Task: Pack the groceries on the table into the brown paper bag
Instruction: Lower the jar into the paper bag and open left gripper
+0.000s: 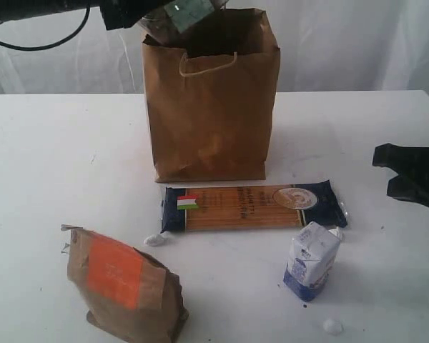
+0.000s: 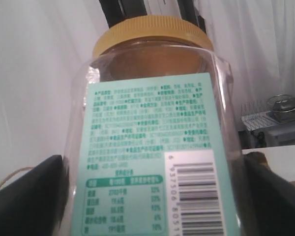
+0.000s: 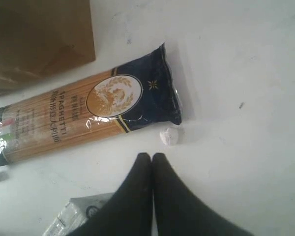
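Left gripper: the left gripper [image 2: 152, 196] is clamped on a clear plastic jar with a gold screw lid [image 2: 152, 123]. Its black fingers [image 2: 27, 196] press in on either side, so it's open only as wide as the jar's body.

Jar spot: it's up in the air at the top of the exterior view, right at the open mouth of the bag, towards its left side. Honestly can't tell if the lower end has dipped below the rim. The mint-green label with the barcode faces the wrist camera.

Right gripper: the right gripper [image 3: 152, 160] is closed all the way, the two black tips touching each other with nothing between them. It's at the right edge of the exterior view, held up well above the table and well apart from the bag.

Bag: a tall brown kraft paper bag with brown paper-cord handles [image 1: 211, 114], standing upright at the back middle, top open.

Spaghetti: a dark flat spaghetti packet [image 1: 250, 207] lies flat just in front of the bag's base, long side running along the bag's front. Can't tell if they touch.

Pouch: a brown pouch with an orange label [image 1: 125, 282] stands upright at the front left, well apart from the bag.

Carton: a small white-blue carton [image 1: 311, 261], upright and leaning a bit, is just in front of the packet's right end.

Crumbs: there are small white crumbs [image 1: 155, 240], one off the packet's left end, one in front of the carton and one beside the packet's dark end towards the right gripper.

Surface: everything sits on a large flat white tabletop [image 1: 50, 164].
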